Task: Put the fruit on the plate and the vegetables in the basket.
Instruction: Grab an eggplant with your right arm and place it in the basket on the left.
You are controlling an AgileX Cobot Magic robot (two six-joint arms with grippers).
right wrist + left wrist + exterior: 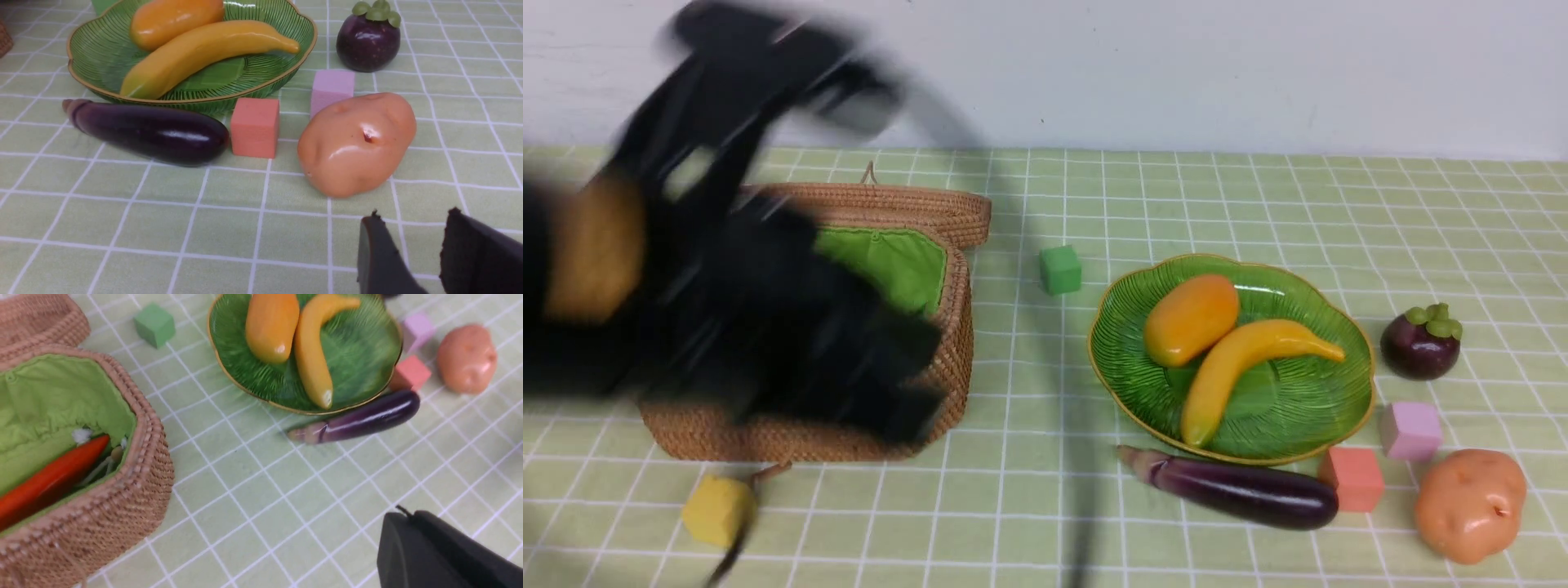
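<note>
Mango (1191, 318) and banana (1245, 367) lie side by side on the plate (1307, 416); the mangosteen (1419, 343) sits on the worktop (1029, 457) just right of it. The eggplant (1241, 490) lies along the plate's near edge, the potato (1470, 505) at the near right; the red chili pepper rests inside the basket (135, 506) on the left. The left claw (402, 535) — blurred in the front view — is clenched and empty by the basket; the right claw (414, 228) stands parted, gripping nothing, just near of the potato.
</note>
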